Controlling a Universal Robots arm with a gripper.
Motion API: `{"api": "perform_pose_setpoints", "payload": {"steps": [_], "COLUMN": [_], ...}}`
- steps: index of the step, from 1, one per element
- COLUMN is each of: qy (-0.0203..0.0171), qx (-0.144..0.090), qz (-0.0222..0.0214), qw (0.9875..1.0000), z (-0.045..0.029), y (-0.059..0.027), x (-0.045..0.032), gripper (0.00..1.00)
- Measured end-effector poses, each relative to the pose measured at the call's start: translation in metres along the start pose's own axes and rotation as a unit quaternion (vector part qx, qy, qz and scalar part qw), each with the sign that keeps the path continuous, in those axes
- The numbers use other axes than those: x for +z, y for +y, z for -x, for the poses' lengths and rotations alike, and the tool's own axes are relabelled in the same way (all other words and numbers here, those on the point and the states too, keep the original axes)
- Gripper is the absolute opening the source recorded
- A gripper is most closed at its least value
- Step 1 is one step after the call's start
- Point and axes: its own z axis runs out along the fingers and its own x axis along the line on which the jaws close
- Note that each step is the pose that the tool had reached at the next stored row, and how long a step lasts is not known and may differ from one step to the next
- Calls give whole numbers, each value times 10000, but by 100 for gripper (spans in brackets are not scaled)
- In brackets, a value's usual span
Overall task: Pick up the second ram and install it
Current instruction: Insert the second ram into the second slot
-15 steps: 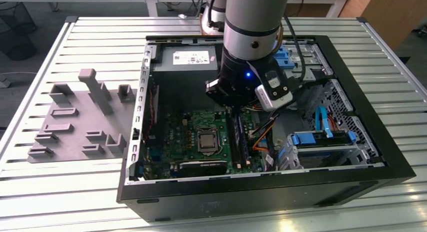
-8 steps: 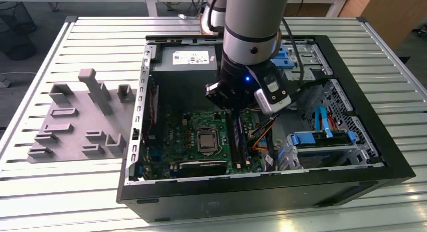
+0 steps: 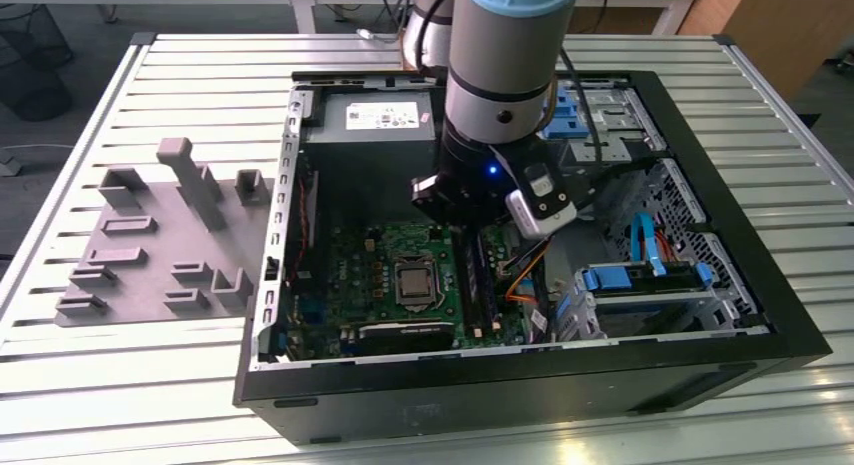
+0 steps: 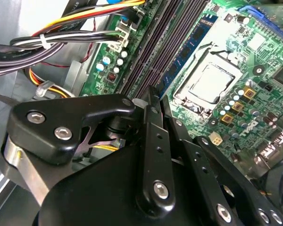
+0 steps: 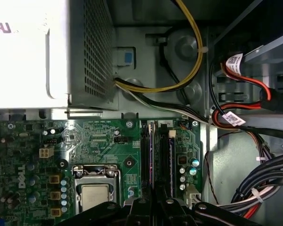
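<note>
My gripper (image 3: 470,228) is lowered into the open computer case (image 3: 747,285), over the memory slots to the exterior view's right of the processor (image 3: 416,282). The second ram (image 5: 153,155), seen edge-on as a thin dark strip, stands in one of the long slots and runs in between the black fingers (image 5: 142,207). In the second wrist view the gripper (image 4: 156,96) has its fingertips drawn close together on that strip. The same stick (image 4: 191,44), with a bluish board and black chips, stands in the slot nearest the processor (image 4: 210,84).
The power supply (image 5: 33,52) fills the back of the case, with yellow and black cable bundles (image 5: 193,52) running beside the slots. Blue drive latches (image 3: 627,280) sit at the exterior view's right. A grey fixture (image 3: 160,235) lies on the slatted table (image 3: 80,385) outside the case.
</note>
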Motion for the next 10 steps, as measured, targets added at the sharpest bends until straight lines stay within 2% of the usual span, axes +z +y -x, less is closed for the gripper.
{"api": "perform_pose_setpoints", "payload": {"steps": [10], "qy": [0], "qx": [27], "qz": [0], "qw": [10000], "z": [11], "y": [-11], "x": [51], "gripper": [14]}}
